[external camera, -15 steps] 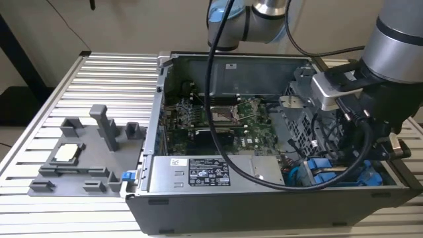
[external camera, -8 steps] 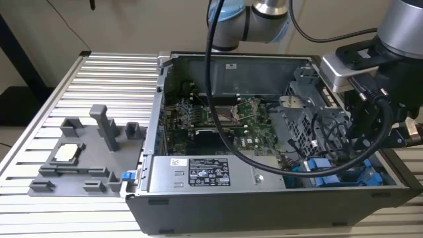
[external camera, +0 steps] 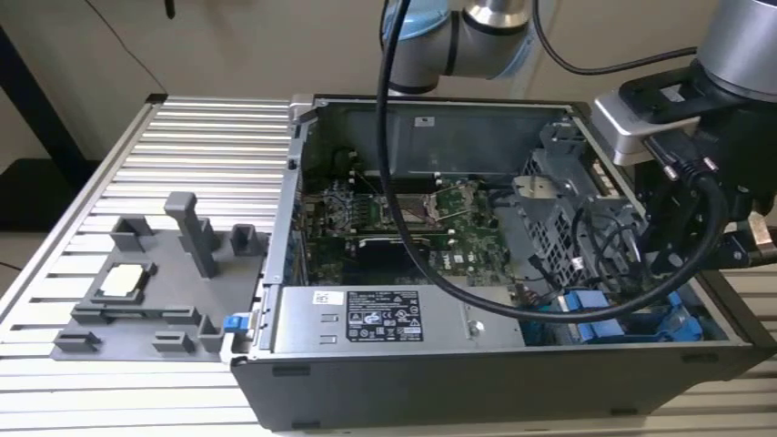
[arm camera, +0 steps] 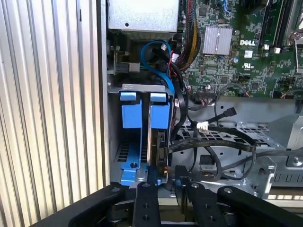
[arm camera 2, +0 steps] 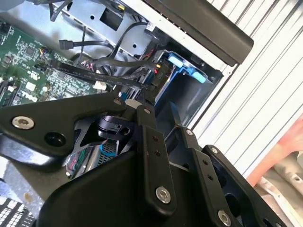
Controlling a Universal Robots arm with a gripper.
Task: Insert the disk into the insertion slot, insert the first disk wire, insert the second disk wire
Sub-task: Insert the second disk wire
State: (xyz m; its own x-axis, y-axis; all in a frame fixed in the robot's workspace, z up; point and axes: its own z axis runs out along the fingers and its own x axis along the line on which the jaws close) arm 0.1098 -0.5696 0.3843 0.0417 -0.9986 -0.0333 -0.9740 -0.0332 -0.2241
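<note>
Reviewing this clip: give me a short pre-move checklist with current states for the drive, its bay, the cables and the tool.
1. Disk seated in the insertion slot: ok, its blue frame stands upright inside the bay.
2. Tool lined up with the disk's edge: ok in the first wrist view.
3. Tool holding a wire: no.
4. Loose black cables beside the bay, black connector free: not ok, unplugged.
5. Grey fixture on the table, outside the case: ok.

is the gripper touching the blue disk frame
Cannot tell. In the first wrist view the gripper sits right at the blue disk frame, but no contact or gap shows plainly.
</note>
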